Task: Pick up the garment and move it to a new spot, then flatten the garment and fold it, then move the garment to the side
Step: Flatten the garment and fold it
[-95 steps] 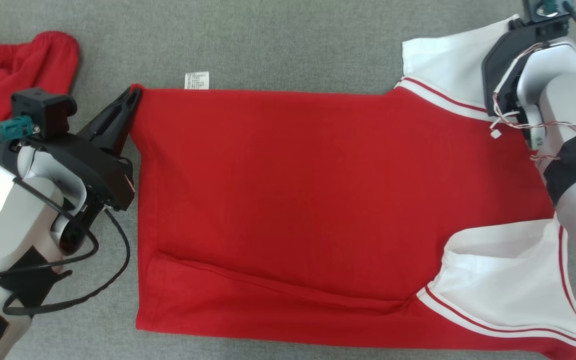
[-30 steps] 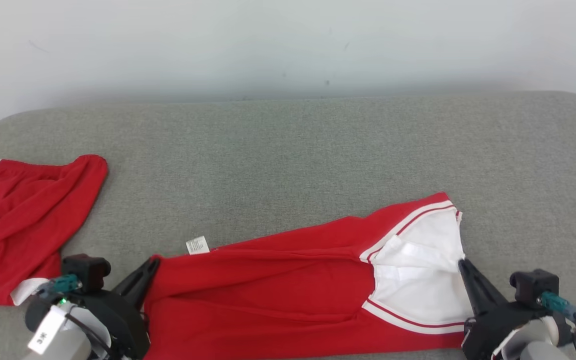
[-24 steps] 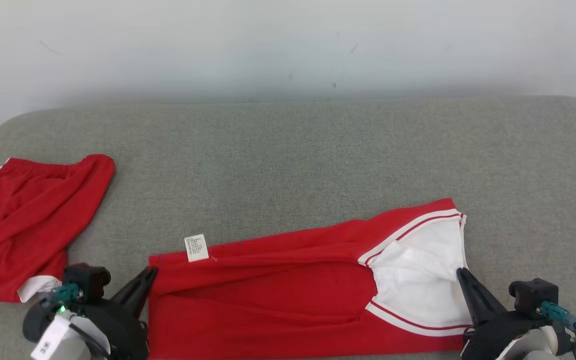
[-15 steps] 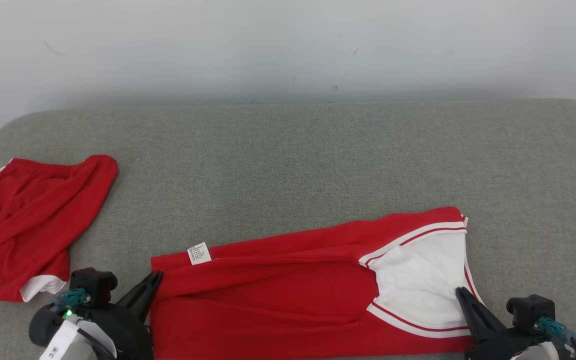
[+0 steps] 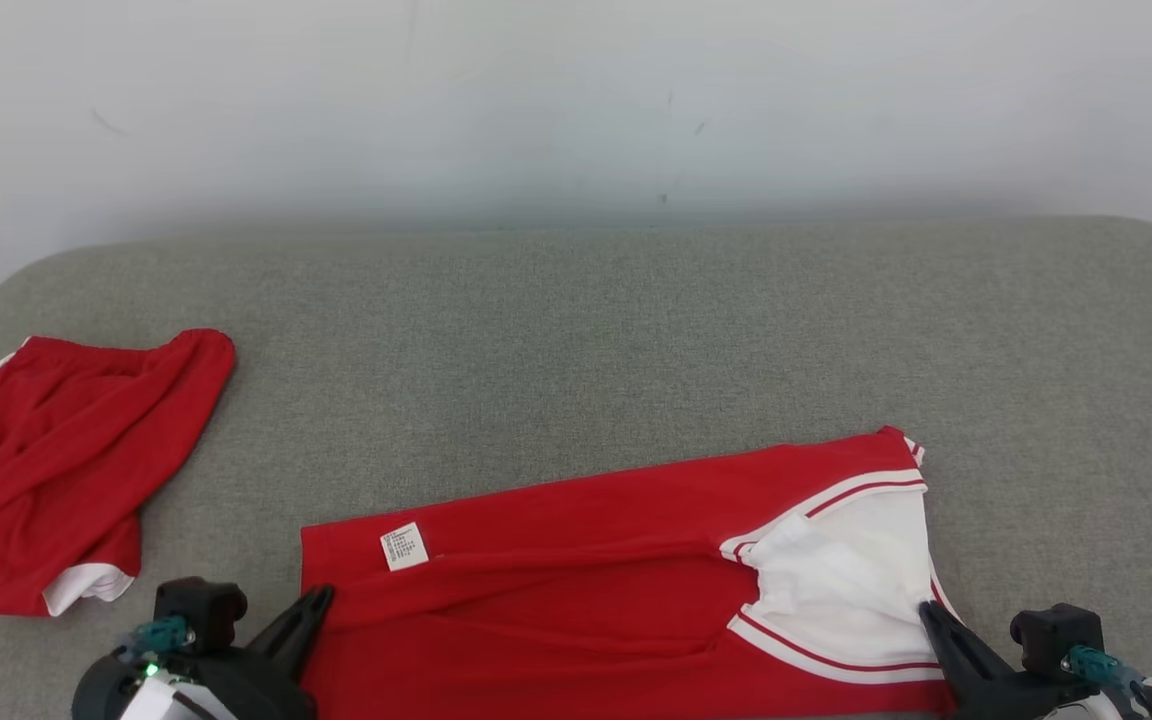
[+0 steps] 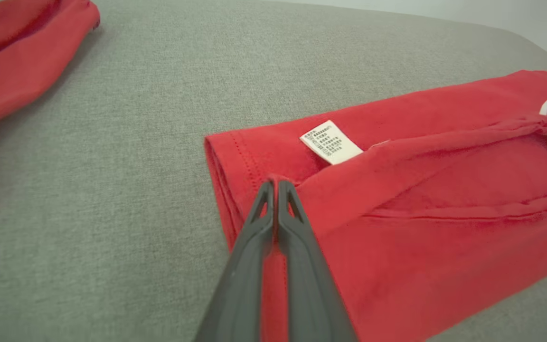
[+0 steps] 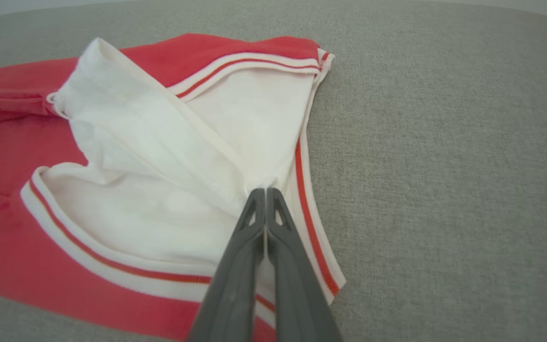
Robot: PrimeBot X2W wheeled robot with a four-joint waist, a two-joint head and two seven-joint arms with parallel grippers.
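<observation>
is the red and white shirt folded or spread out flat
The shirt is folded lengthwise: a top layer overlaps the one bearing the label; the left tool and right tool pinch its corners.

Bright even light, soft shadows, sharp

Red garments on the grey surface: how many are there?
2. The red and white shirt lies at the front, the left gripper and right gripper pinching its ends. The crumpled red garment lies apart at the left. None seems hidden.
</observation>
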